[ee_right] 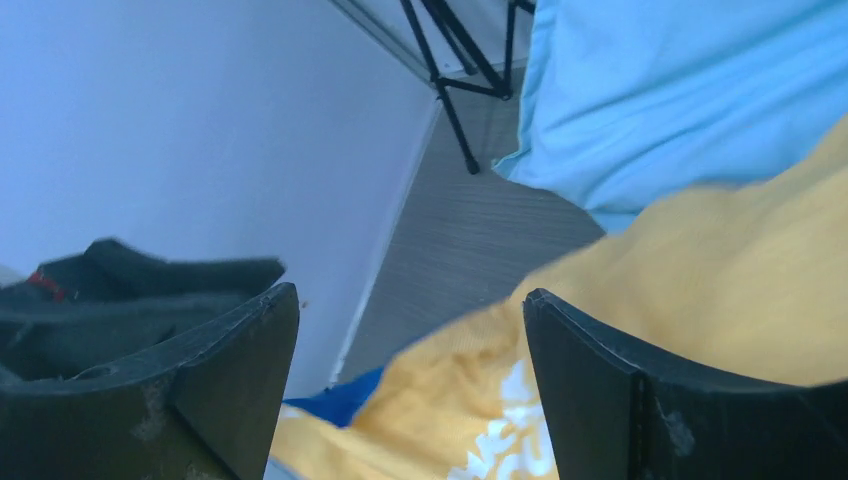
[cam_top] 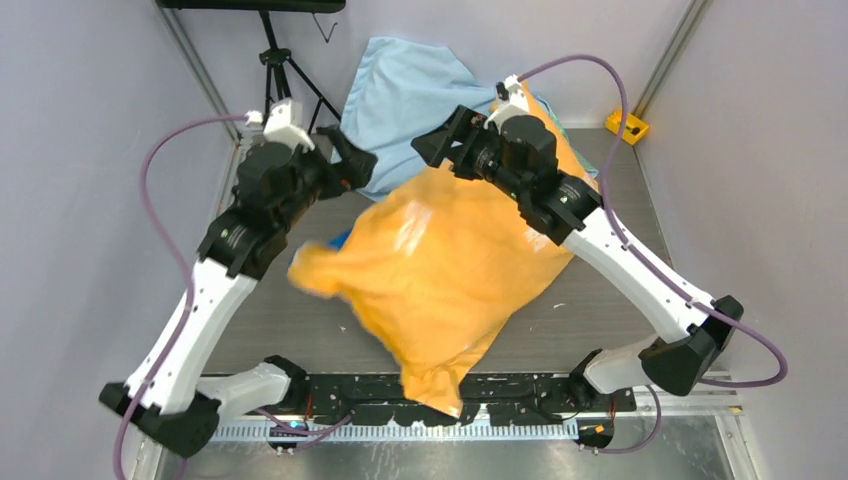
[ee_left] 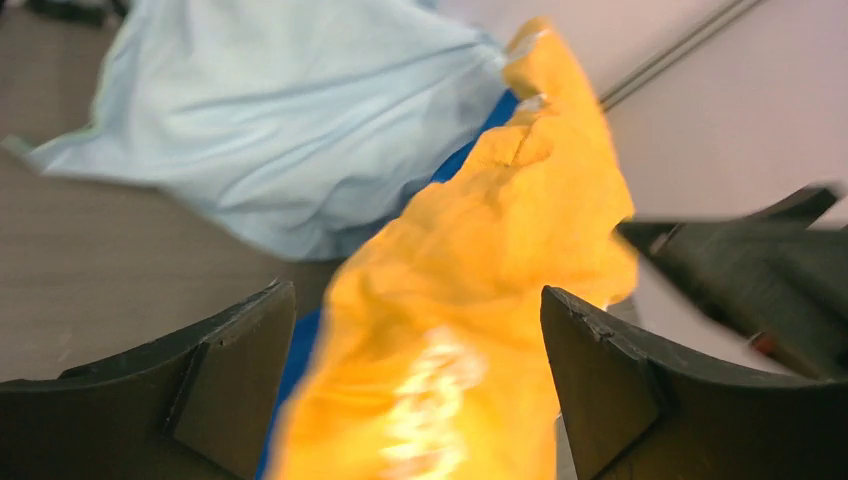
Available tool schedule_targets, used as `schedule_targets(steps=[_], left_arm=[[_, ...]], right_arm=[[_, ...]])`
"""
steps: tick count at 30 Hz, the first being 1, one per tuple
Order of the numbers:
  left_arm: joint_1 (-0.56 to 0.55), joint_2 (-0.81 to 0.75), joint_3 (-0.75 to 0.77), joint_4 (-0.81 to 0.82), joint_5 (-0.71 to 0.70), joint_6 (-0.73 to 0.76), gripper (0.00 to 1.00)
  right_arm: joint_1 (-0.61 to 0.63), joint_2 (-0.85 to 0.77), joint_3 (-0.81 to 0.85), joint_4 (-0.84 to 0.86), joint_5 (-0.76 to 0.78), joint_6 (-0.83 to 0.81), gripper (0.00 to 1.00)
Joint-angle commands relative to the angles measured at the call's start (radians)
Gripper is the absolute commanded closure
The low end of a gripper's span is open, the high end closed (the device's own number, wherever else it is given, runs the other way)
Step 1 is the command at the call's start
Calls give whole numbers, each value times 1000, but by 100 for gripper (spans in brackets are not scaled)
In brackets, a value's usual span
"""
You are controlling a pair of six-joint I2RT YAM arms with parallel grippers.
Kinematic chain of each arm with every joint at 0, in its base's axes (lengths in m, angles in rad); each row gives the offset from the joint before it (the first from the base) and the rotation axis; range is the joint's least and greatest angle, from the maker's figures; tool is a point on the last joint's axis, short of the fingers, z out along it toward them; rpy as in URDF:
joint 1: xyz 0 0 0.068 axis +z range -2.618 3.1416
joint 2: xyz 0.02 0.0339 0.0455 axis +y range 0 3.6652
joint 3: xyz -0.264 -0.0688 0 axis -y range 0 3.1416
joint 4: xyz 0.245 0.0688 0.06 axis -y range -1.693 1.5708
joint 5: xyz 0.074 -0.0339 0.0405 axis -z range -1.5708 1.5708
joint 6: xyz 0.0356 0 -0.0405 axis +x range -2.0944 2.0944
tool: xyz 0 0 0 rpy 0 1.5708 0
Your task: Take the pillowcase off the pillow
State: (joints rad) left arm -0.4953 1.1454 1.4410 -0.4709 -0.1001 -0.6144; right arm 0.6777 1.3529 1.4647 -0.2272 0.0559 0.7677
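The pillowcase [cam_top: 440,270] is a puffy, crumpled orange-yellow fabric sack with a white print and blue inner edging. It sprawls across the grey wood-grain table [cam_top: 290,330] from centre toward 6 o'clock. The left gripper [cam_top: 352,165] and right gripper [cam_top: 437,148] hang spread wide, gripping nothing, over its 12 o'clock end, beside a soft pale-blue cloth [cam_top: 410,90].

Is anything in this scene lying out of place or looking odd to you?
Yes. The orange pillowcase lies askew, diagonal across the table, and its near corner hangs over the mounting rail between the arm bases. The left fingers and right fingers stand open, not gripping it.
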Motion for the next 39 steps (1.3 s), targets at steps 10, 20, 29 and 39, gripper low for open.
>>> schedule_targets(steps=[10, 20, 29, 39], left_arm=[[3, -313, -301, -353, 90, -65, 6], [3, -385, -646, -297, 228, -221, 8], [44, -278, -816, -33, 249, -232, 11], [367, -32, -630, 158, 196, -179, 30]], right_arm=[[-372, -138, 82, -483, 46, -234, 12], [-583, -17, -62, -480, -198, -226, 16], [-581, 68, -107, -500, -170, -309, 50], [-215, -80, -182, -491, -184, -207, 100]])
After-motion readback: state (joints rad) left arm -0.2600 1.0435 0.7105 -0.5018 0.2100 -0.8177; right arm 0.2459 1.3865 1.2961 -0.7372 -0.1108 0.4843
